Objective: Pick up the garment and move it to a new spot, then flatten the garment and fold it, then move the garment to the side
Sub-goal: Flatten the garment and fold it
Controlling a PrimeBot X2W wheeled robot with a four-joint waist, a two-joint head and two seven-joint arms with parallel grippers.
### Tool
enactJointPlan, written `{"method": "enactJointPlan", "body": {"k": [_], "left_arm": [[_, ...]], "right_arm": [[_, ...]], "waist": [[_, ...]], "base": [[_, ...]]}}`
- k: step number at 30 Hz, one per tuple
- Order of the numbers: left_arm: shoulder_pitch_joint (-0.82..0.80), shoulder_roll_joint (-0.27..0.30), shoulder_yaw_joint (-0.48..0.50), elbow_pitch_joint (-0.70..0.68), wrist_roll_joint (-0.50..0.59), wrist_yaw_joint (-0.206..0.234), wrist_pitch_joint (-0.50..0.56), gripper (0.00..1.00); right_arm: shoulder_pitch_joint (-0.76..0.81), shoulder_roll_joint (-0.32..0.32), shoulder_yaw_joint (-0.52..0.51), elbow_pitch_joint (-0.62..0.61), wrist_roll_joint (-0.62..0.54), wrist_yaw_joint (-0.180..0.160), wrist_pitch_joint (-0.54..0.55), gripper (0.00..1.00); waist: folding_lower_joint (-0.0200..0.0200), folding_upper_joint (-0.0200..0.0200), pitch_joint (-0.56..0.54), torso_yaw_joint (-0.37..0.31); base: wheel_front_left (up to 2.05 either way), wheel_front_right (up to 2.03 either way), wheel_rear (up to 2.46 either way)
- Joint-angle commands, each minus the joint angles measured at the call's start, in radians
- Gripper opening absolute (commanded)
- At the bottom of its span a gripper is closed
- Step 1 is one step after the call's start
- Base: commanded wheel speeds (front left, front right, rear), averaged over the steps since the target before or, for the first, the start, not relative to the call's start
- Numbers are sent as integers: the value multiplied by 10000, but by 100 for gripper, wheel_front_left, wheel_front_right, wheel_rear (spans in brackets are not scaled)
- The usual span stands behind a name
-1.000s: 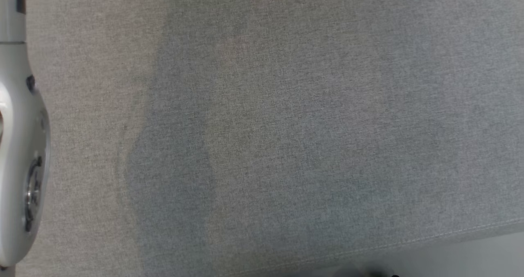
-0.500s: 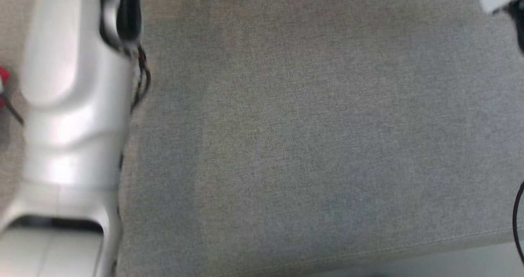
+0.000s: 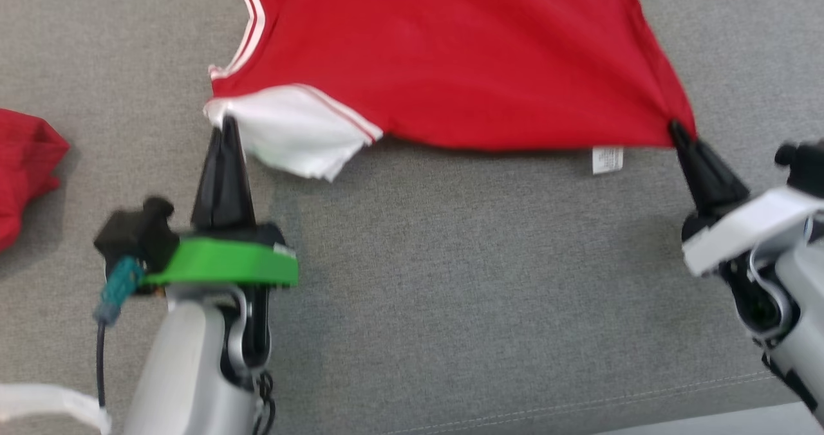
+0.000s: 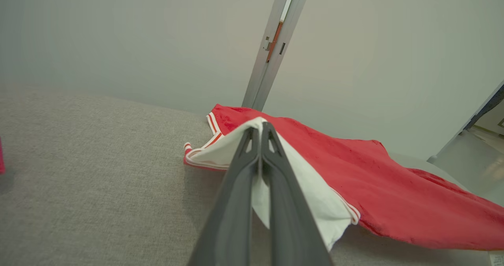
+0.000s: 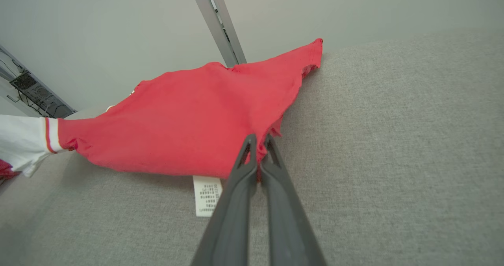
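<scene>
Left tool [image 3: 224, 125] clenched on white sleeve [image 3: 290, 129] of shirt [image 3: 450, 49]; right tool [image 3: 676, 127] clenched on hem corner [image 3: 663, 110]. Shirt spans between them, far centre of grey surface [image 3: 483, 261]. Judgement: hold tension even, lower both tools together, avoid red cloth [image 3: 26, 165] at left.

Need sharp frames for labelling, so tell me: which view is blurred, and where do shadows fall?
Head view: slightly motion-blurred, with soft edges on the garment and left tool; a soft shadow lies under the white sleeve. Left wrist view: sharp, even light, no glare. Right wrist view: sharp enough to show print lines on the care label.
</scene>
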Motion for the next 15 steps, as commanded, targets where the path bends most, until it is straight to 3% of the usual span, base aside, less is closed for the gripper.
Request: {"method": "enactJointPlan", "body": {"k": [1,15], "left_arm": [[489,39,14,-165,-157,81,-31,0],[3704,39,-617,-1048,-452,331,-30,0]], "right_arm": [[464,37,-160,11,-136,-12,-24,0],[3792,568,-1728,-160,-891,-14,-25,0]], "waist": [[0,-1,-434,-24],[0,-1,-1829,80]], "base": [[0,0,0],[0,0,0]]}}
